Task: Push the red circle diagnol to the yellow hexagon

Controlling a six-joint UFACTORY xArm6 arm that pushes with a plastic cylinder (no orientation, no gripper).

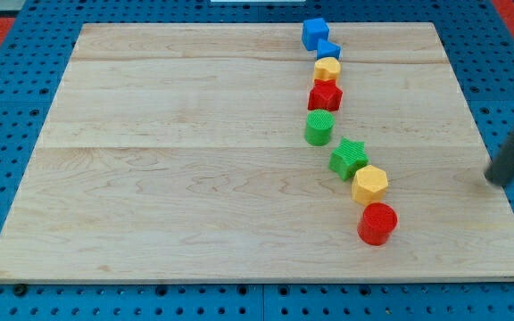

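Camera view, looking down on a pale wooden board [194, 160] resting on a blue pegboard [7, 98]. We see eight small blocks strung in a wavy line down the view's right half. From the top: a blue cube [315, 33], a smaller blue block [329, 50] touching it, a yellow block [327, 69], possibly a pentagon, and a red star-like block [325, 95]. A green cylinder [319, 127] sits just below, then a green star [349, 159]. The yellow hexagon [370, 185] touches the star's lower right. The red circle [377, 223] sits directly below the hexagon, touching it, near the board's bottom edge. We have no jaws, only a dark rod; my tip [498, 181] is moving at the view's far right, well apart from every block.
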